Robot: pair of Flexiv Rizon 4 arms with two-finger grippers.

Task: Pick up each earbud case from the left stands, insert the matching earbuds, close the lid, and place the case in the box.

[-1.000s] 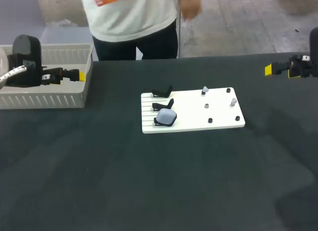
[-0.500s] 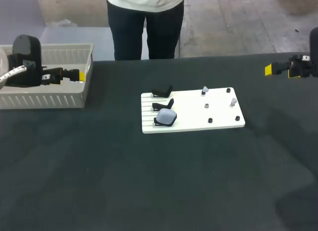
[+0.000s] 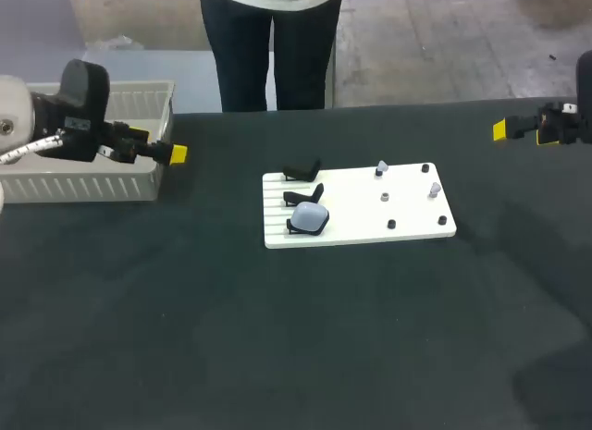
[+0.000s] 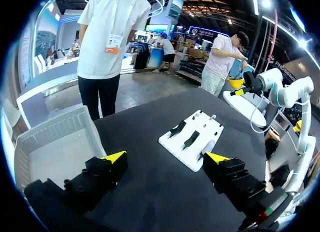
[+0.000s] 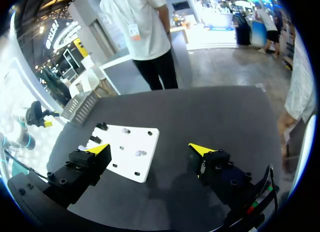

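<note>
Across the head view the dark table point(image 3: 277, 337) spreads wide, with bare cloth along the whole near side and between the board and both side edges. At its far left corner sits the white ribbed box point(image 3: 83, 185), its right wall close to the left tool point(image 3: 176, 154), which hangs just past that wall over the table. Near the middle lies the white board point(image 3: 370, 222), well apart from the box and from the right edge. In the left wrist view the left tool point(image 4: 166, 158) has its fingers spread wide with nothing between them, the board ahead of it. By the far right edge the right tool point(image 3: 499, 129) hangs; its wrist view shows the right tool point(image 5: 150, 149) gaping too, and empty. One earbud case point(image 3: 310, 217), pale blue-grey, rounded and with its lid down, rests on the nearest stand at the board's left end. Behind it two black stands point(image 3: 302, 169) are bare. Small pieces point(image 3: 435, 188), pale and dark, dot the board's right half, too small to make out
</note>
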